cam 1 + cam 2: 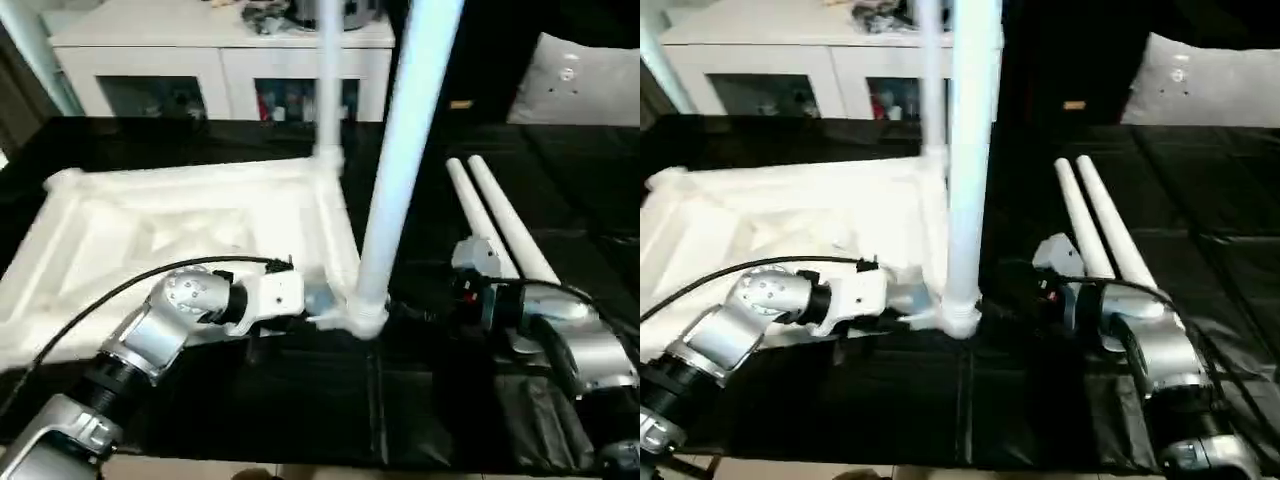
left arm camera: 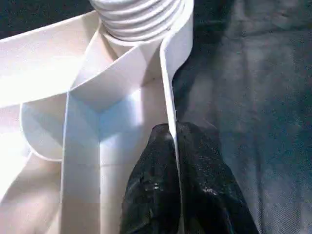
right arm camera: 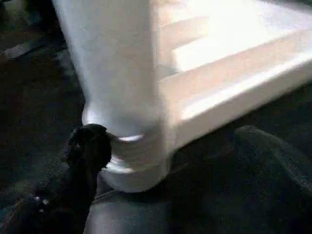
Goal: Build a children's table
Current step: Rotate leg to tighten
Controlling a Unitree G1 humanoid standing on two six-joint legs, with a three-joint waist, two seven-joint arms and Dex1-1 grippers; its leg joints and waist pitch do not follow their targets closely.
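Beside the spread right tool (image 3: 161,161) stood a leg (image 1: 405,150) in its corner socket; the left tool (image 2: 174,185) pinched the tabletop (image 1: 180,230) rim.

Upright legs (image 1: 400,170) block tabletop's (image 1: 180,240) near corner; black mat (image 1: 420,400) in front open.

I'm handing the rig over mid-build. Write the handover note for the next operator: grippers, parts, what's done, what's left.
Left gripper: shut on the tabletop's side wall, beside the near corner socket.
Right gripper: open, at the base of the near leg, not gripping it.
Tabletop: lying underside up on the black surface.
Done: two legs stand upright in corner sockets, the near one and the far leg.
Left: the two loose legs lying by the right arm go into the remaining sockets.
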